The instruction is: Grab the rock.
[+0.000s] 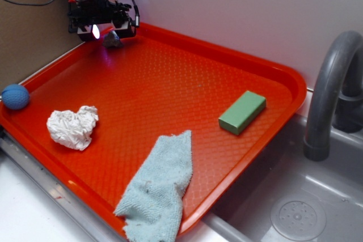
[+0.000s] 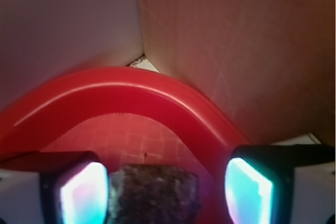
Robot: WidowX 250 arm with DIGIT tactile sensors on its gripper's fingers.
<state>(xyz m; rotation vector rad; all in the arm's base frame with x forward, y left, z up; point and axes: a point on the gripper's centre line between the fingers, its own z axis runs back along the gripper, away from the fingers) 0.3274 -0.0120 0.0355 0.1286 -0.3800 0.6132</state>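
Lying between jaws (leftward): rock

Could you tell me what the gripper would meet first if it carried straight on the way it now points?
Most likely the rock, which lies between the open gripper fingers. Beyond it rises the red tray's corner rim, though depth is uncertain.

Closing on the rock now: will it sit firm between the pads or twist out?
The rock looks rigid and lumpy, so likely no squashing, but uneven faces may let it pivot. It touches only the left pad; the gripper would probably nudge it sideways first.
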